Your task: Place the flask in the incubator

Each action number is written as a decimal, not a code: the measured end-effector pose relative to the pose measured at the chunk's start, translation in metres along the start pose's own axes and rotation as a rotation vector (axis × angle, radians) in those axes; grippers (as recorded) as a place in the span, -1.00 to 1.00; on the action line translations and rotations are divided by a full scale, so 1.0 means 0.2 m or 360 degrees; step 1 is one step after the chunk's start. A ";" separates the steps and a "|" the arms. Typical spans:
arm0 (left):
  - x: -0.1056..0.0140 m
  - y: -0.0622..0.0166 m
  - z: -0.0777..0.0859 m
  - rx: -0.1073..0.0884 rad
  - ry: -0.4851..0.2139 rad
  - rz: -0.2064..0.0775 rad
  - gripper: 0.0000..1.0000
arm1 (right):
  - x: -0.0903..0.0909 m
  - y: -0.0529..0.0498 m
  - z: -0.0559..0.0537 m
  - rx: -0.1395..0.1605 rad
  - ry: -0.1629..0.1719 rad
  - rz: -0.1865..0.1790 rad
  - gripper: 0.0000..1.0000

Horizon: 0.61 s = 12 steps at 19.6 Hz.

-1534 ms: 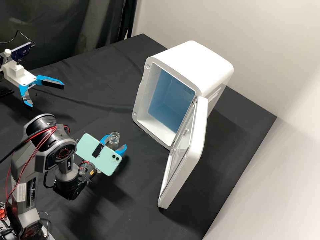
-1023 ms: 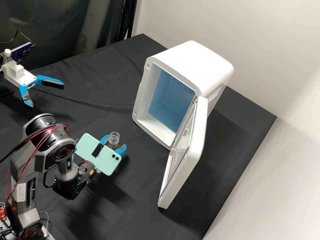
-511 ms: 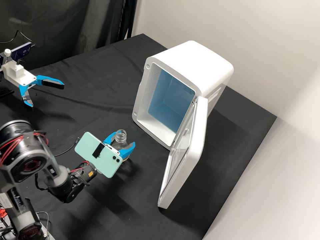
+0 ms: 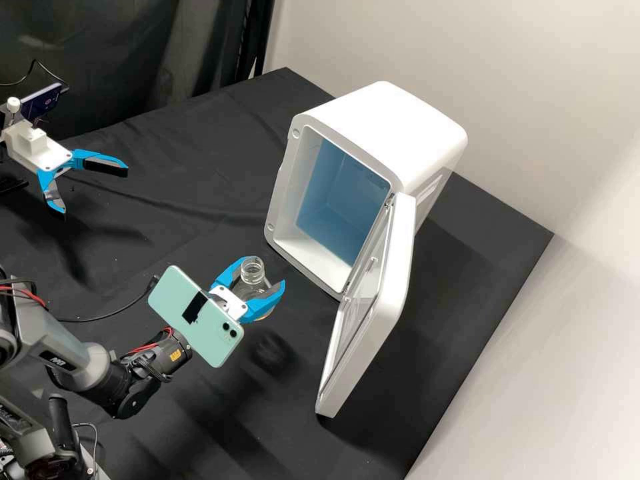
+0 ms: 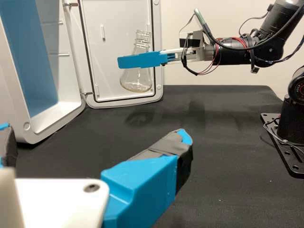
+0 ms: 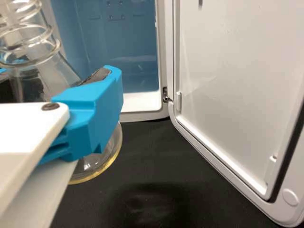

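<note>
High view: we see the right gripper (image 4: 261, 279) closed on the flask (image 4: 251, 269), one finger (image 4: 267, 299) each side just under the neck, flask upright. Its shadow lies apart on the bench (image 4: 200, 167), so we judge it lifted clear, not standing. It hangs just in front of the incubator (image 4: 400, 133) opening, not yet inside. The door (image 4: 373, 300) is swung wide to one side, leaving the blue cavity (image 4: 340, 193) free for a straight entry. The left gripper (image 4: 92, 191) sits well apart from flask and incubator, fingers spread wide, nothing in them; we judge it parked there to stay out of the path.

Left wrist view: we see the flask (image 5: 137, 71) side on, in front of the door's inner face, a blue finger across its shoulder. Gripping high leaves the wide base free, which we think is so it can be set flat on the cavity floor. Own fingers stand far apart with bare bench between.

Right wrist view: we see the own finger (image 6: 95, 114) pressed on the glass, round base under it and off the bench, cavity ahead, open door beside it. We judge the step as carrying in, task roughly halfway: picked, not placed. Next it must go forward, base above the lower lip, clear of the door edge, or a knock could tip it
</note>
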State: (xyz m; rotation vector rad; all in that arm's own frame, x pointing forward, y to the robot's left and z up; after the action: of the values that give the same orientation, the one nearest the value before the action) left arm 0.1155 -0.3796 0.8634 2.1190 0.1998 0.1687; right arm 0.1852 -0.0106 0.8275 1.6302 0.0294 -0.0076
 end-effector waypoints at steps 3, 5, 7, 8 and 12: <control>0.00 0.000 0.00 0.0000 0.0000 0.0000 1.00 | 0.00 0.00 0.00 0.0000 0.0006 -0.0008 -1.00; 0.00 0.000 0.00 0.0000 0.0000 0.0000 1.00 | 0.00 -0.01 0.00 0.0001 0.0008 -0.0016 -1.00; 0.00 0.000 0.00 0.0000 0.0000 0.0000 1.00 | 0.00 -0.01 0.00 0.0004 0.0003 -0.0020 -1.00; 0.00 0.000 0.00 0.0000 0.0000 0.0000 1.00 | 0.00 -0.01 0.00 0.0006 0.0000 -0.0022 -1.00; 0.00 0.000 0.00 0.0000 0.0000 0.0000 1.00 | 0.01 -0.01 0.00 0.0008 -0.0004 -0.0026 -1.00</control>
State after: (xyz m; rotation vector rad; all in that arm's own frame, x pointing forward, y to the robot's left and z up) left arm 0.1155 -0.3796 0.8634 2.1190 0.1998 0.1687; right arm 0.1863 -0.0111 0.8246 1.6350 0.0408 -0.0222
